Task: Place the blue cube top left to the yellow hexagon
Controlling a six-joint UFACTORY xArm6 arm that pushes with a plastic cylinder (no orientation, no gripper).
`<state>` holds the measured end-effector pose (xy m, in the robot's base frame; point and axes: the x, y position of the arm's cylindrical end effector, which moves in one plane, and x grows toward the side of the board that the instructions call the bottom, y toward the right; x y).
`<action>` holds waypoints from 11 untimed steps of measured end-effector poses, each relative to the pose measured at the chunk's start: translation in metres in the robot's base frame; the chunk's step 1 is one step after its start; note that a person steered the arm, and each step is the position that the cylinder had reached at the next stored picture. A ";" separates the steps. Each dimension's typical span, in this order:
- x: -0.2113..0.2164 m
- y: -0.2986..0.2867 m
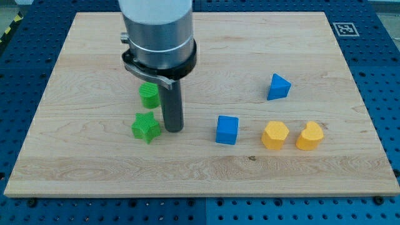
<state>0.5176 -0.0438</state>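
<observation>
My tip (173,129) sits just right of green star (145,127), well left of blue cube (227,130) (no jaws, just a rod). Cube lies left of yellow hexagon (274,135). Best approach: go below cube, push toward view's top w/o touching hexagon.

green star (145,127), green cylinder (149,95), blue triangle (279,87), yellow heart (310,136), wooden board (94,169)

Robotics lab bench: wooden board (206,169) on blue perforated table (381,56), printed marker tag (345,28) upper right, robot arm (157,31) upper left.
</observation>
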 end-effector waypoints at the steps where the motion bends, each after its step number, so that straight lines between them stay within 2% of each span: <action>1: 0.017 0.015; 4: 0.023 0.079; 6: 0.008 0.084; 9: 0.012 0.097; 11: 0.008 0.155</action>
